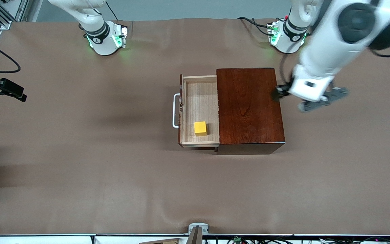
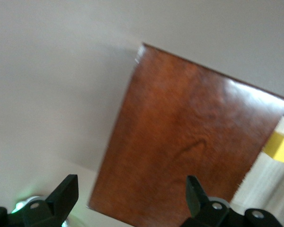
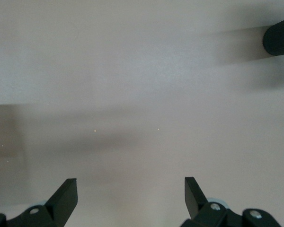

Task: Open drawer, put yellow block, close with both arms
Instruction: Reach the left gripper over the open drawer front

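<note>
Front view, working up from the lower edge: bare brown table (image 1: 80,189), then the drawer (image 1: 200,110) at frame centre, pulled open toward the right arm's end. The yellow block (image 1: 200,128) sits inside, in the tray half nearest the camera, about midway between the drawer front and the box mouth. White handle (image 1: 175,110) projects from the drawer front.

Handling, judged: block looks rigid, light, flat-faced; needs no further grip. Drawer is stiff wood on a slide. Closing calls for a flat push on the front panel or handle, with the box (image 1: 249,106) braced at its closed end so the glossy case does not skid on the cloth.

Left gripper (image 1: 280,93) hangs by that closed end, upper right of centre; whether it touches the box I cannot tell. Left wrist view: fingertips (image 2: 66,191) spread wide, nothing between them, box top below.

Right gripper (image 3: 130,189): fingers parted, empty, over bare table in its wrist view.

Hidden: right arm's hand is cut off at the front view's left edge; only dark parts show. The tray's inner end lies under the box top. Dark rounded object at upper right of the right wrist view is unidentified.
</note>
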